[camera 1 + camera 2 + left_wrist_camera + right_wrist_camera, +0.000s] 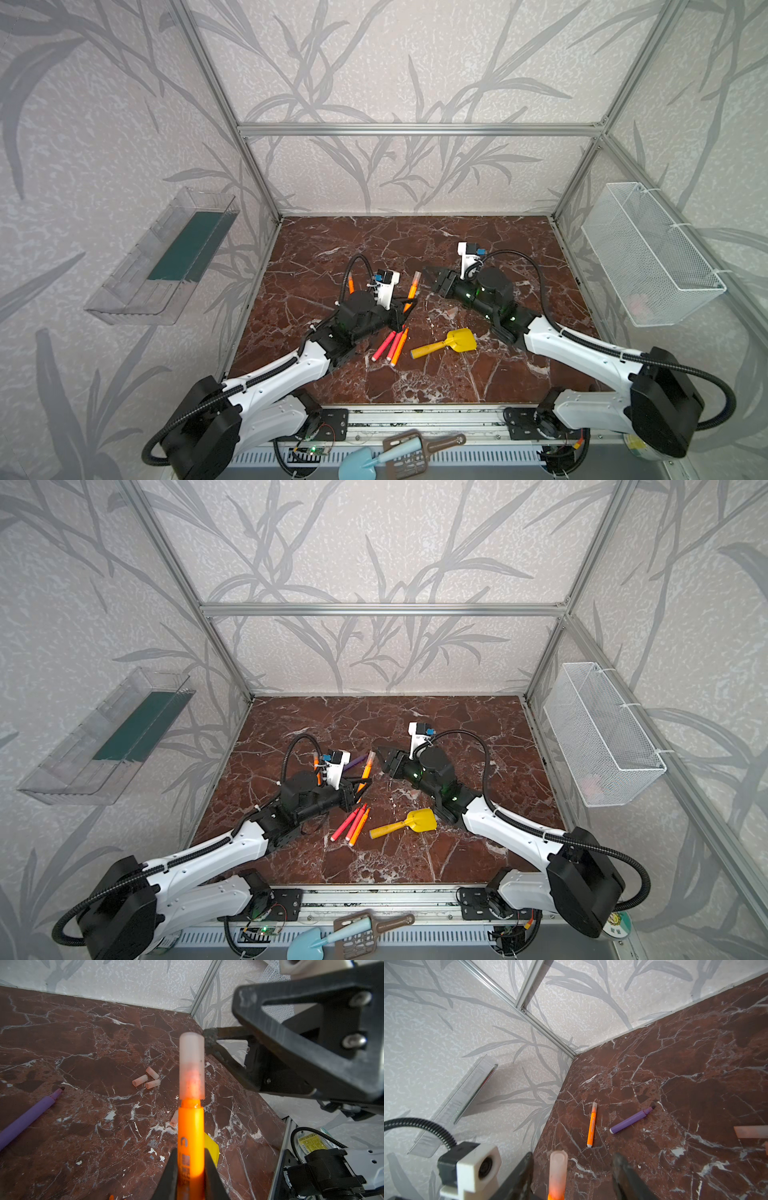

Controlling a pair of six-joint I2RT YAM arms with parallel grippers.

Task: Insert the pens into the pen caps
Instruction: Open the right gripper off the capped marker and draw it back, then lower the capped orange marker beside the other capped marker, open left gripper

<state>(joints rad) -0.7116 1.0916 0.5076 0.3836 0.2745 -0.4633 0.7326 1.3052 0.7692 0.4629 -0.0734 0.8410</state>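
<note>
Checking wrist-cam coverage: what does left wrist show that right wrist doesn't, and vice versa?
Left wrist only: three loose pen caps in a cluster, and the left gripper shut on the held orange pen. Right wrist only: a second capped orange pen lying flat, and the clear wall shelf. Both: the held pen's cap and the uncapped purple pen.

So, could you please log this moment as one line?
left gripper shut on orange pen | cap on its tip | right gripper open near cap | purple pen uncapped

yellow shovel on tbl | wire basket R wall | clear tray L wall
</note>
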